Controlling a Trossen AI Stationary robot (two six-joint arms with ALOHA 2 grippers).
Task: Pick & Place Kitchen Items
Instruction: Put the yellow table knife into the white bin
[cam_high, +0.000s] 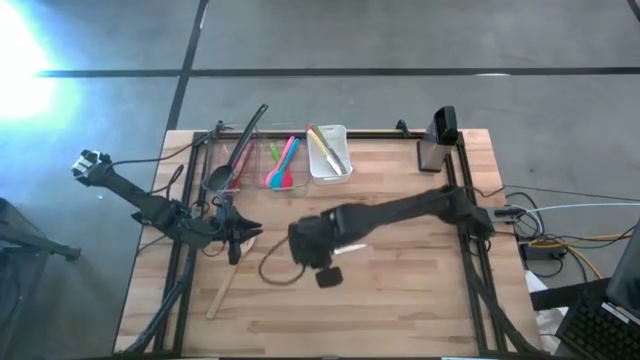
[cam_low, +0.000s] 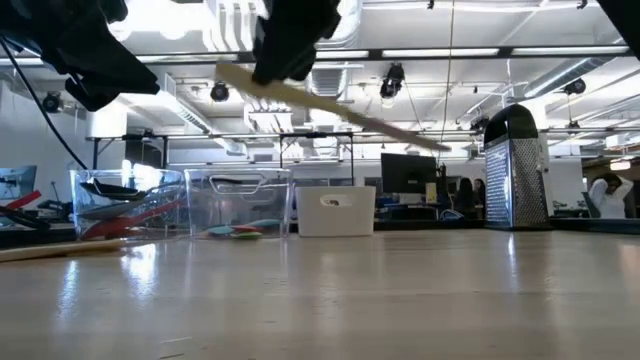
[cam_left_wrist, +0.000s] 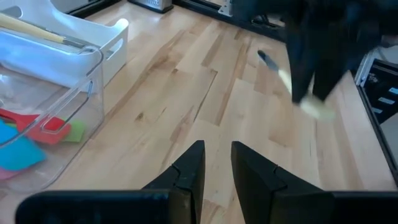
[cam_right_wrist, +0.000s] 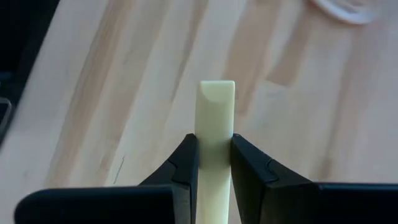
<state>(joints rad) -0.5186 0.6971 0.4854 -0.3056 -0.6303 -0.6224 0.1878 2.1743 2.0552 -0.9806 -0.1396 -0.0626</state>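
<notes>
Pale-handled knife clamped between the fingers of the right gripper (cam_right_wrist: 214, 163), held clear above the mid-table boards (cam_high: 400, 270). Left gripper (cam_left_wrist: 216, 163) waits raised at the table's left, fingers slightly parted and empty, beside a wooden utensil (cam_high: 226, 282) lying flat. To place well, carry the handle level toward the white bin (cam_high: 330, 160) at the far edge, aligning it lengthwise before release.
</notes>
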